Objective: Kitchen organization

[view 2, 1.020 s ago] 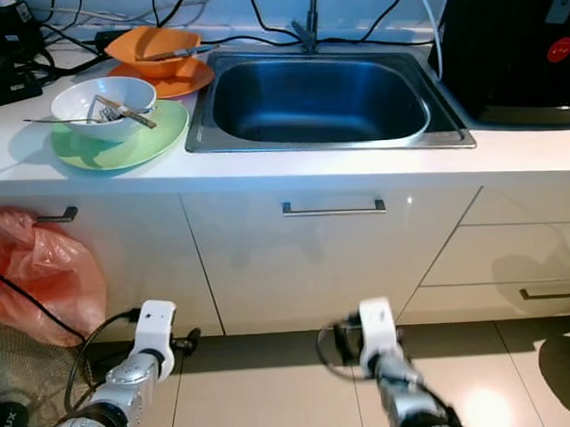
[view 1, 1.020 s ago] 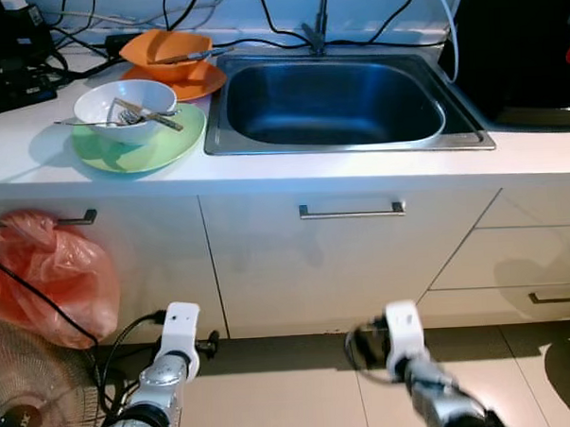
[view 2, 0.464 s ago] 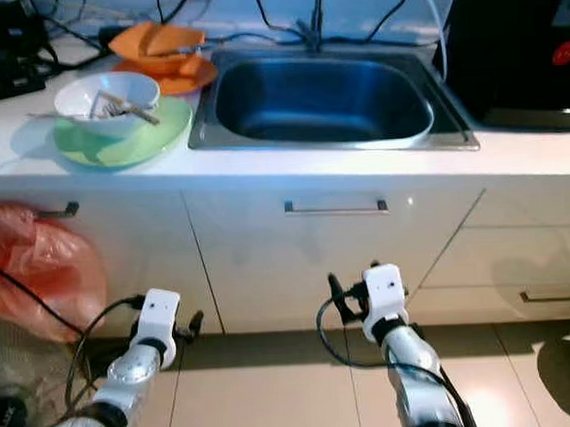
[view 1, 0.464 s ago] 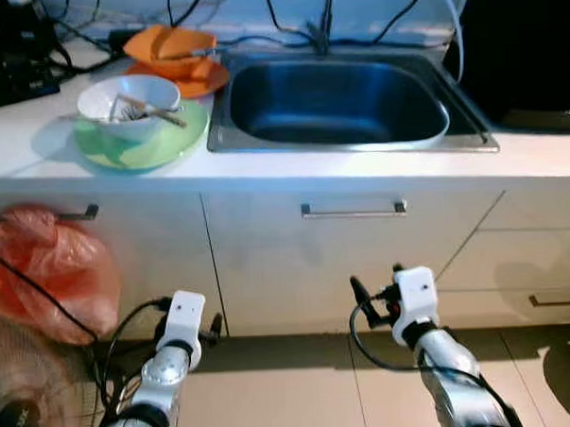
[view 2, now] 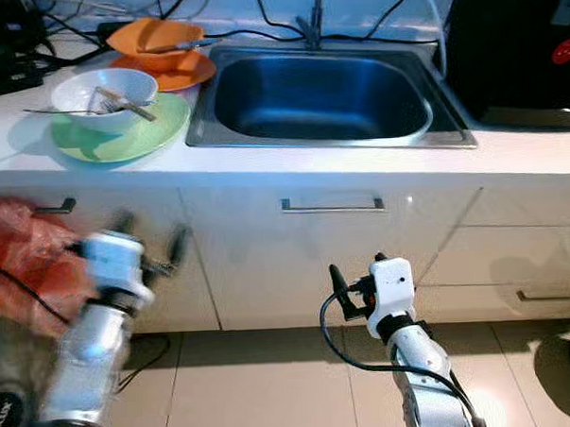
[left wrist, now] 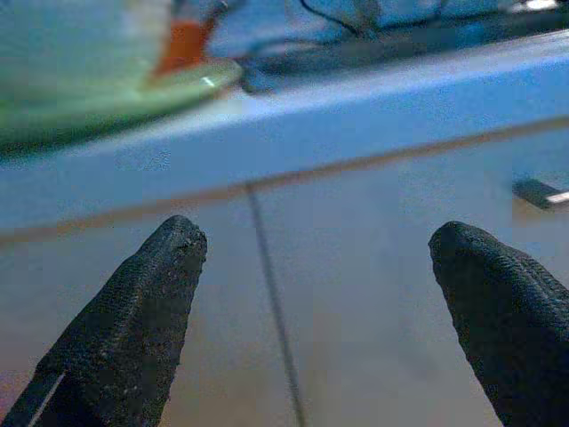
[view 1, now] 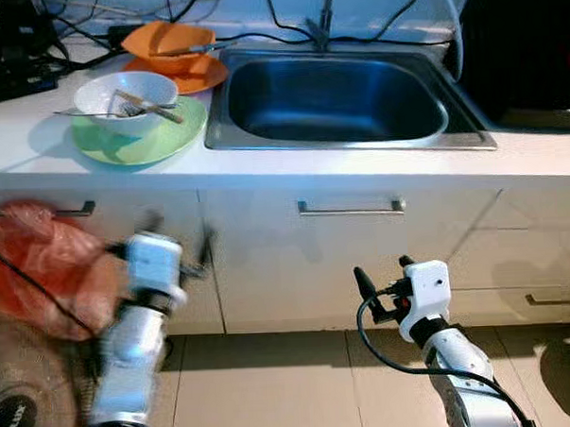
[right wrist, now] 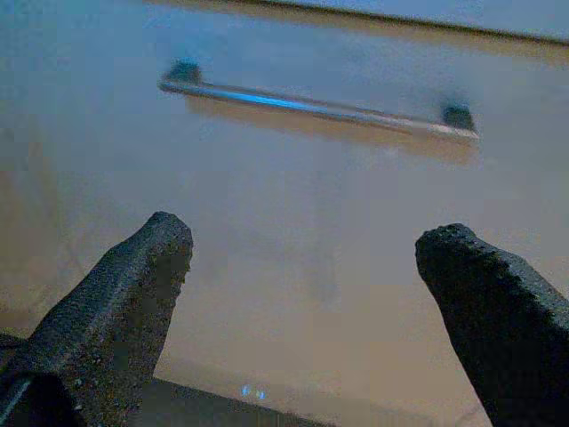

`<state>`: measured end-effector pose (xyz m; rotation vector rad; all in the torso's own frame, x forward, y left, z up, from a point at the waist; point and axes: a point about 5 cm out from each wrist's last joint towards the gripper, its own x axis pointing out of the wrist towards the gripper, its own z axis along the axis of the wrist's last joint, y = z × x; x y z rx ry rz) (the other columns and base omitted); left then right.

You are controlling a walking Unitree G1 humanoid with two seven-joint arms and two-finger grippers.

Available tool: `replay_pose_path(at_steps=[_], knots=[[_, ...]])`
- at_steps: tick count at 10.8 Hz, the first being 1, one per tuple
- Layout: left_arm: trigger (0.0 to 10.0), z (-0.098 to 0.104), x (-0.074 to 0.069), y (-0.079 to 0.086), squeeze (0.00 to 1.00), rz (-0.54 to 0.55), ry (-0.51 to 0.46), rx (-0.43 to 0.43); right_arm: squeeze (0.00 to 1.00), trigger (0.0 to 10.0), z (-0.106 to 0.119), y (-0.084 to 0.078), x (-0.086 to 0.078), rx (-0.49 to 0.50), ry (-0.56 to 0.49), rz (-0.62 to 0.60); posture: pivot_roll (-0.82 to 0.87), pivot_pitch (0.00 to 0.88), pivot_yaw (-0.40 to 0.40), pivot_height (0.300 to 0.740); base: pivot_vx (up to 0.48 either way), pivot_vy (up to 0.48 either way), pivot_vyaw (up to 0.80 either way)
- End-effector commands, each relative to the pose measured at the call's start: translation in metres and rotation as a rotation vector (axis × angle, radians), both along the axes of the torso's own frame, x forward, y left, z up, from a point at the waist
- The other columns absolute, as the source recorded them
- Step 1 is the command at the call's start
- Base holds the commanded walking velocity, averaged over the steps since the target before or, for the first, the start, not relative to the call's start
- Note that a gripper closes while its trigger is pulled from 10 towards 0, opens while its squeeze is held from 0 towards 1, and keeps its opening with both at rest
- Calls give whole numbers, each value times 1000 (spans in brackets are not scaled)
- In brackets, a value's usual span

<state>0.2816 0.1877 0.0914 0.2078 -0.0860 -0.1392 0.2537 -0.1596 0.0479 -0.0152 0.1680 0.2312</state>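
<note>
On the counter left of the sink, a white bowl with cutlery sits on a green plate. Below, before the cabinet fronts, the left gripper and right gripper are both spread, holding nothing.

Left of the steel-grey sink, a white bowl sits on a light green plate; behind it are an orange bowl and plate. Below, white cabinets and a red bag.
</note>
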Motion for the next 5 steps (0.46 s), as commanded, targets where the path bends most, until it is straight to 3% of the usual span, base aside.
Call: replay_pose_path(at_steps=[1, 4, 5], knots=[[10000, 5, -1, -1, 0, -3, 11, -3, 0, 10000, 3, -5, -1, 5, 9, -28, 38, 9, -39, 740, 0, 0, 0], [10000, 22, -4, -1, 0, -37, 16, -8, 0, 10000, 30, -10, 2, 49, -68, -89, 40, 9, -40, 740, 0, 0, 0], [10000, 37, -6, 1, 0, -46, -41, -42, 0, 10000, 41, -12, 4, 45, -104, -108, 40, 5, -38, 740, 0, 0, 0]])
